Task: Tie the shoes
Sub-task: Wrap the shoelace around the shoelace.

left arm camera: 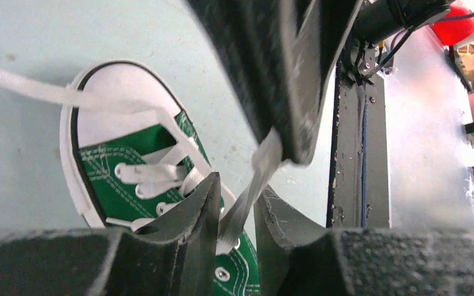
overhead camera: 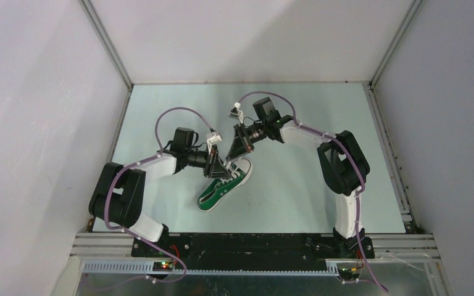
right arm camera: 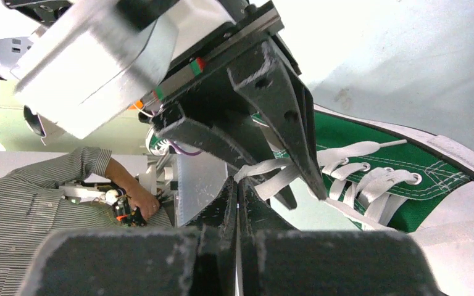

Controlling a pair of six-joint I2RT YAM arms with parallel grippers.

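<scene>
Nearer the front edge and a little left of the middle, the green sneaker (overhead camera: pixel 223 187) lies on a diagonal, heel toward the near left and white toe cap (left arm camera: pixel 120 92) toward the far right, well apart from every edge of the pale table (overhead camera: pixel 308 185). From its eyelets we see one white lace strand (left arm camera: pixel 244 197) rising steeply to the right gripper (right arm camera: pixel 237 185), whose jaws are pressed together on it. Just below that pinch, between it and the shoe, the left gripper (left arm camera: pixel 237 185) straddles the same strand. Its jaws stand narrow, one finger on each side of the lace, and we cannot tell whether they bite on it. The other lace end (left arm camera: pixel 18 80) lies flat across the toe cap and runs away over the table, untouched.

Both tools crowd the far side of the shoe. The left one is nearer the eyelets and the right one sits above and beyond it, their fingers close to touching. We judge that the coming move turns on this strand's line, up and away from the lacing: a pull along it tightens, a pull across it may drag the light shoe. Open table lies to the right and the far side, while the left arm's forearm (overhead camera: pixel 160 165) closes off the near left.
</scene>
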